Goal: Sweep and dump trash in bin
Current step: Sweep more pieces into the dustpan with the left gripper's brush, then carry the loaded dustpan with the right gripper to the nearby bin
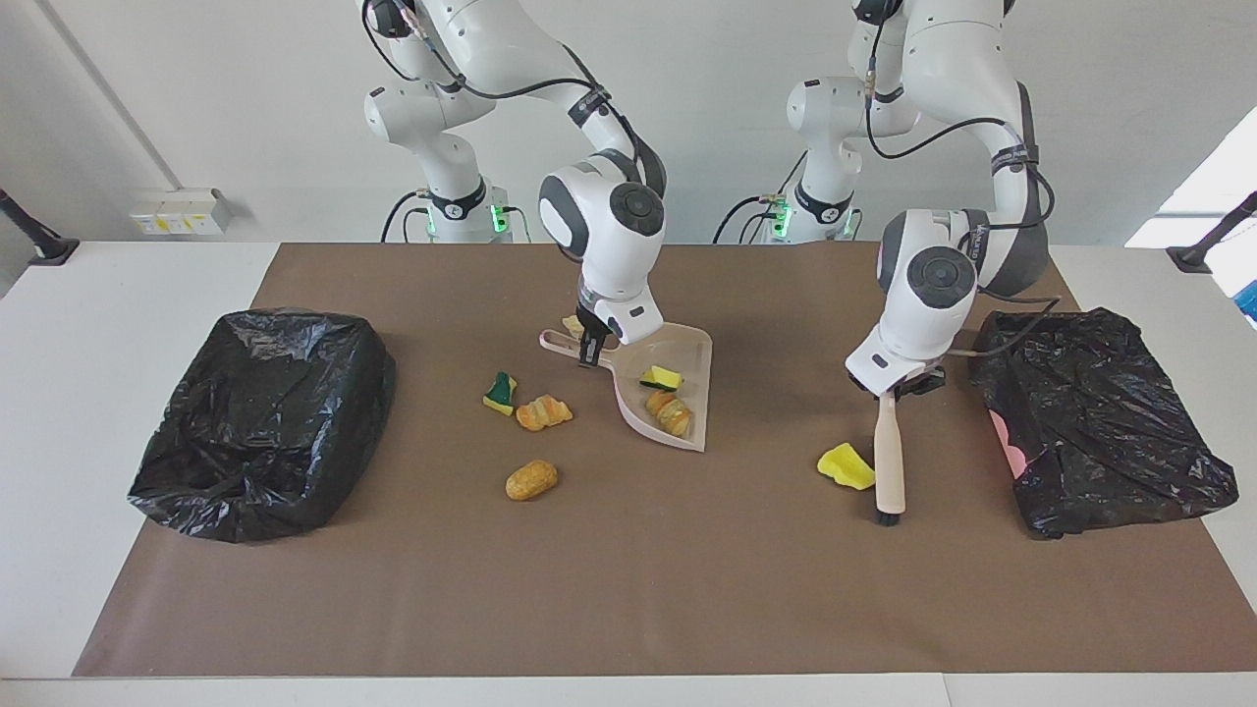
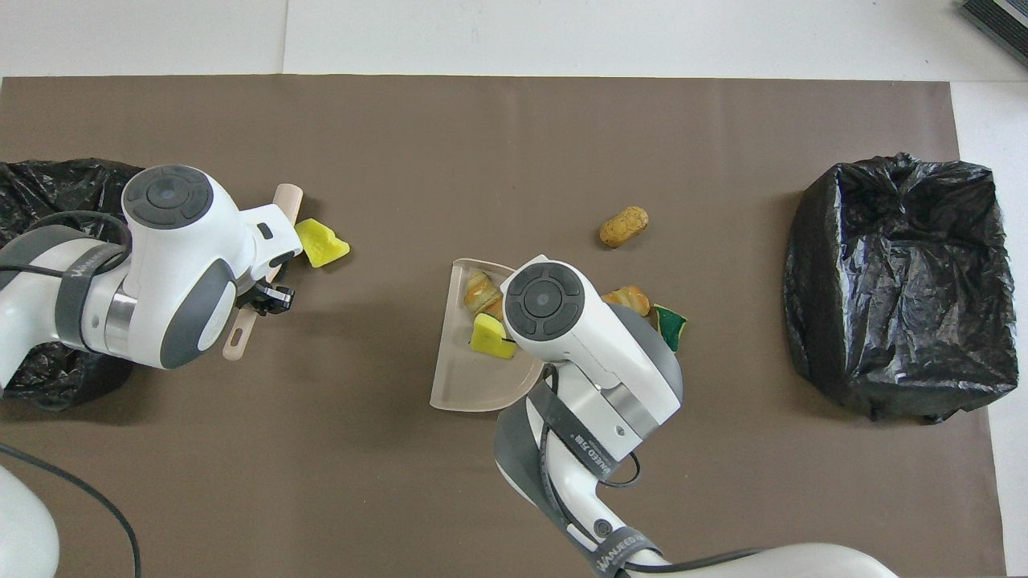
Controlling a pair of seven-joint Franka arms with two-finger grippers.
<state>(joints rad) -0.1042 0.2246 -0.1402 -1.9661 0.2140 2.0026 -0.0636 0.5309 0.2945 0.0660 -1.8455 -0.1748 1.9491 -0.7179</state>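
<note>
My left gripper (image 1: pixel 890 386) is shut on the handle of a beige brush (image 1: pixel 890 452), whose bristle end rests on the mat against a yellow trash chunk (image 1: pixel 847 465). My right gripper (image 1: pixel 590 351) is shut on the handle of the beige dustpan (image 1: pixel 691 350), which lies on the mat mid-table. Two trash pieces lie in the pan: a yellow-green sponge (image 1: pixel 663 377) and an orange-brown chunk (image 1: pixel 670 412). Beside the pan, toward the right arm's end, lie a green-faced sponge (image 1: pixel 501 392) and two tan chunks (image 1: pixel 543 412) (image 1: pixel 531 480). A small yellow bit (image 1: pixel 572 324) shows by the pan's handle.
A bin lined with a black bag (image 1: pixel 265 422) stands at the right arm's end of the brown mat. A second black bag (image 1: pixel 1100 422) with something pink showing at its edge lies at the left arm's end, close beside the left gripper.
</note>
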